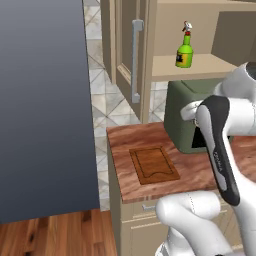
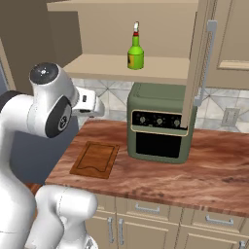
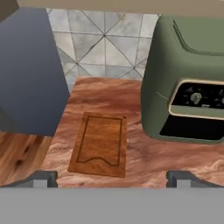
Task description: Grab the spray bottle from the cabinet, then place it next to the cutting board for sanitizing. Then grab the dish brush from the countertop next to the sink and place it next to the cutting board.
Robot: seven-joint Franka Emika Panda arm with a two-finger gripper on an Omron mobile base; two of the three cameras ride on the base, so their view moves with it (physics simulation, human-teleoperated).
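I see the big grey-blue appliance (image 1: 42, 107) filling the space just left of the worktop (image 2: 209, 170), its flat side running down to the wooden floor (image 1: 50, 237). The cabinet (image 2: 146, 68) hangs above the worktop with its door (image 2: 198, 63) swung open, the long grey bar handle (image 1: 135, 60) on that door's face. The worktop itself is a reddish-brown slab on beige base units, and I use it as my reference. On it, toward the back wall, sits the olive-green oven (image 2: 158, 126), directly below the cabinet shelf. The cutting board (image 3: 101, 144) lies flat on the worktop near its left end, beside the oven and apart from it, with bare wood between the two. The spray bottle (image 2: 135, 48) stands upright on the cabinet shelf, above the oven and well above the worktop, touching nothing but the shelf. My tool (image 3: 112, 178) hangs above the front of the worktop, looking down on the board and the oven's front; its two finger tips (image 3: 43, 178) sit far apart at the sides of the hand view, so the jaws are spread wide and carry nothing. I cannot make out the dish brush.
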